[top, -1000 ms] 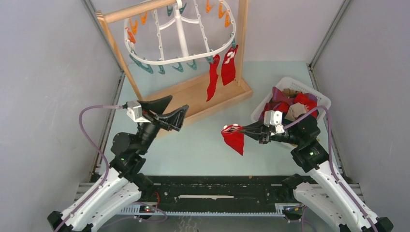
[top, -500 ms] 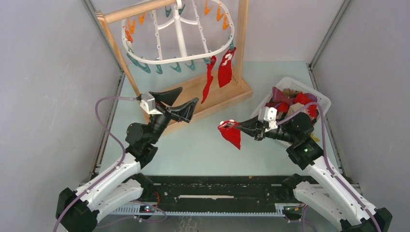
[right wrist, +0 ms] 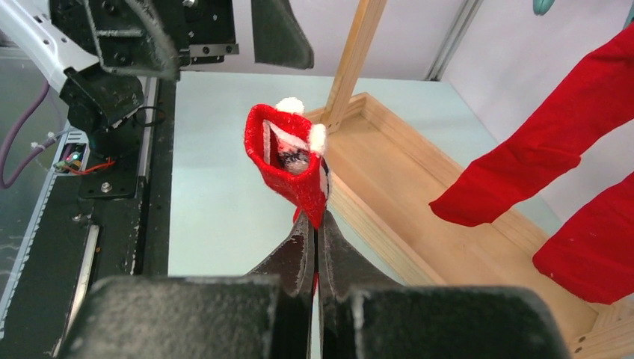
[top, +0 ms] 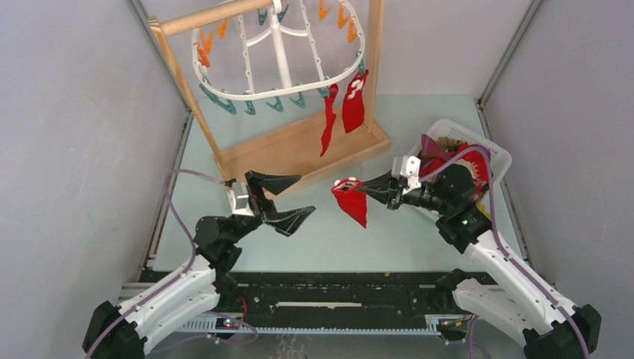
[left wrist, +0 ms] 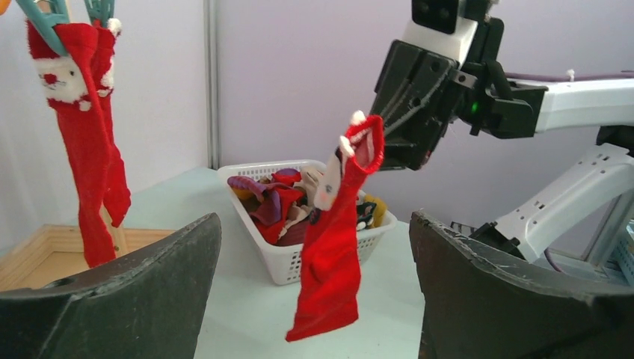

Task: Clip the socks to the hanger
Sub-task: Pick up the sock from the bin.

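Note:
My right gripper (top: 364,187) is shut on the cuff of a red sock (top: 351,202) with white trim, which hangs in the air over the table's middle; it also shows in the left wrist view (left wrist: 336,239) and the right wrist view (right wrist: 291,161). My left gripper (top: 288,200) is open and empty, facing the sock from its left, apart from it. The white oval hanger (top: 277,60) hangs on the wooden stand at the back. Two red socks (top: 342,108) hang clipped at its right rim, also seen in the left wrist view (left wrist: 82,142).
A white basket (top: 490,157) with several socks sits at the right, behind my right gripper. The wooden stand's tray base (top: 299,149) lies behind the grippers. Grey walls close in both sides.
My left gripper has swung down and right toward the held sock. My right gripper has carried the sock a little left and back.

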Available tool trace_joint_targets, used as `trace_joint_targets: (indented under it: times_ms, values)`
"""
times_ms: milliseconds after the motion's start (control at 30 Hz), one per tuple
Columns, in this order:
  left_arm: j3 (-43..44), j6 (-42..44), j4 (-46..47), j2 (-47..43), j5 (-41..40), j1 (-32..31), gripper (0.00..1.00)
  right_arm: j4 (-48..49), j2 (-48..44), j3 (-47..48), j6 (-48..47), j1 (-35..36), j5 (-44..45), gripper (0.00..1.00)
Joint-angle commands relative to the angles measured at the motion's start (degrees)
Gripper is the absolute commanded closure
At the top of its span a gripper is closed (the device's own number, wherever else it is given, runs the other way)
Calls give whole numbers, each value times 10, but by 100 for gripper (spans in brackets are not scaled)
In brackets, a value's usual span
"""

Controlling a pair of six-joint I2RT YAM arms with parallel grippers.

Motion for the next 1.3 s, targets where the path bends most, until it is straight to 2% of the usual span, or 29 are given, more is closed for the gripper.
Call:
trace_joint_targets:
  times_ms: [0, 200, 800, 1133, 1267]
  values:
    - [-1, 34, 24, -5, 4, -10, 1, -3, 4, 45, 10, -2, -1, 100]
    - [44, 74, -35, 6, 31, -10, 0, -13, -9, 45, 15, -24, -20, 100]
    - [40, 58, 2, 15, 26, -15, 0, 23, -27, 13, 29, -19, -33, 100]
    - [69, 82, 27, 76, 3, -73, 1, 30, -25, 13, 30, -2, -31, 100]
    - [95, 90, 43, 113, -20, -96, 6, 26, -27, 13, 32, -2, -32, 100]
